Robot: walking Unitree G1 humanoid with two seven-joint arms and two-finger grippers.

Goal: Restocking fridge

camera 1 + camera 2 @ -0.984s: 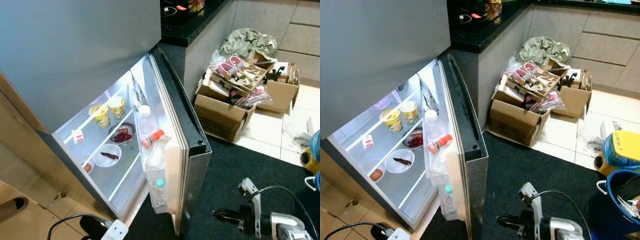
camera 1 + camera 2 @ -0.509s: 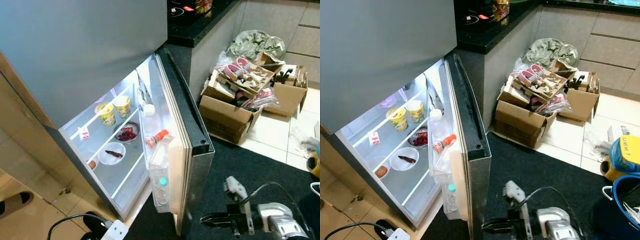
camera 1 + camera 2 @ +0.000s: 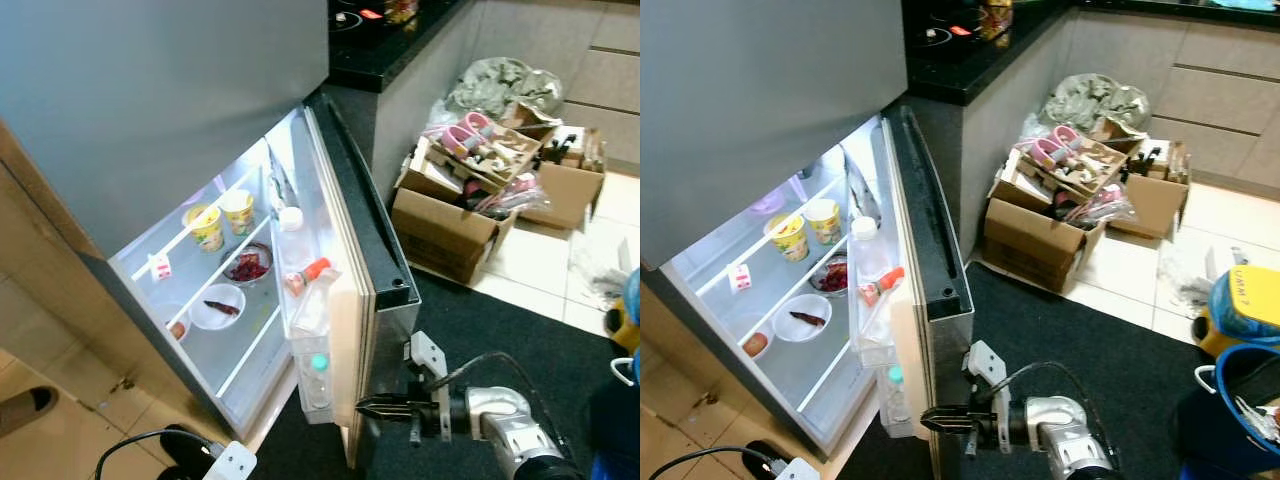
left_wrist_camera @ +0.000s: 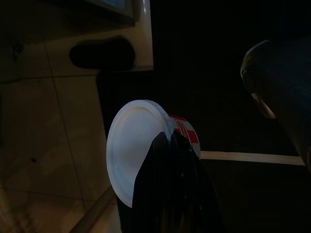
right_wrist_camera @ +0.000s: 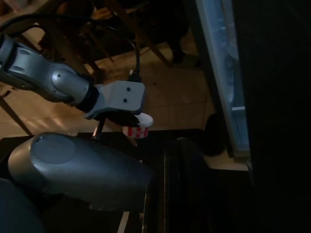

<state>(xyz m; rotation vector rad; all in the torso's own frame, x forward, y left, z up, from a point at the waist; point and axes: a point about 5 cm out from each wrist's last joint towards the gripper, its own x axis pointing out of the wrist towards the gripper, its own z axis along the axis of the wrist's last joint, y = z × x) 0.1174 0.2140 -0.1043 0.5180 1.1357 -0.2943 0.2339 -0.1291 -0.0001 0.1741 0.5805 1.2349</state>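
1. A fridge door (image 3: 350,250) stands open, seen from above; everything here is placed relative to it.
2. The lit fridge (image 3: 215,300) sits on the door's inner side, holding two yellow cups (image 3: 220,218) on an upper shelf and three bowls (image 3: 230,290) lower down.
3. The door's inner racks hold bottles (image 3: 300,290), stacked from upper to lower rack.
4. The right gripper (image 3: 375,407) sits low at the door's free outer edge, fingers together in a point aimed at that edge and holding nothing; whether it touches is unclear.
5. The left gripper (image 5: 127,118) hangs on the fridge side of the door, over the dark mat, near its edge with the tiles. Its fingers are clamped on a small white tub (image 4: 138,150) with a red-and-white label, the item to be stocked.
6. On the door's outer side lie a dark mat (image 3: 500,320) and boxes (image 3: 470,190) of clutter by the cabinets.
7. Judged step: steadying or widening the door before loading the tub.
8. The next move likely calls for the right gripper to hold the door open while the left lifts the tub onto a shelf with free space, avoiding the bowls.
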